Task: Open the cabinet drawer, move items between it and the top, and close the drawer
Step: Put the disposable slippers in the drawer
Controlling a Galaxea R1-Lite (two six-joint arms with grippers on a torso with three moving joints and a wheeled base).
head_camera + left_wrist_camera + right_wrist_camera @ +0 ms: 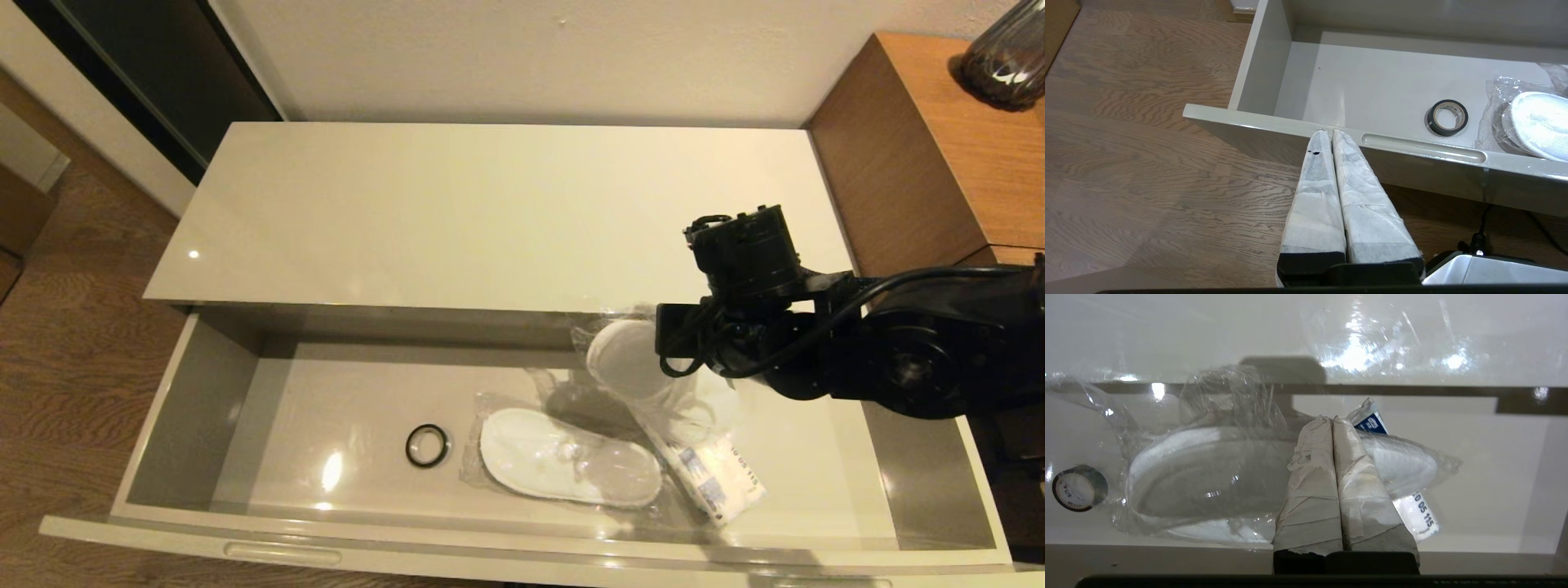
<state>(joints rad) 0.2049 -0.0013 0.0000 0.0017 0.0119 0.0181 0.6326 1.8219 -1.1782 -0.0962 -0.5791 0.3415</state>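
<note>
Nearest, out in front of the cabinet drawer (pixel 1249 122): left gripper (pixel 1327 134), clenched on nothing, taped fingers pressed flat together, tips short of the rim. Wooden floor (pixel 1147 163) beneath it.

Drawer standing wide open, grey inner walls showing.

Inside, toward the front edge and a little left of centre: small black ring (pixel 427 445), lying flat and apart from everything else. Just right of it, near slipper (pixel 571 465) in clear wrap, flat on the drawer floor, running along the front edge. Touching that wrap on the right-hand side: white packet (pixel 718 486) with blue print, lying aslant toward the front right corner.

Further back, right of centre: far slipper (pixel 624 355), tilted and raised off the drawer floor, a shadow under it, its wrap bunched up toward the back edge. Right gripper (pixel 1332 420) above the drawer on that side — closed tight, fingers together against that slipper's wrap, grasping it as far as can be made out. Right arm (pixel 898 351) reaching in over the drawer's right end.

Behind the drawer's back edge: the top (pixel 490 212), glossy cream-white. Beyond its right end, taller brown desk (pixel 939 147) with a dark vase (pixel 1004 53) at its far corner.
</note>
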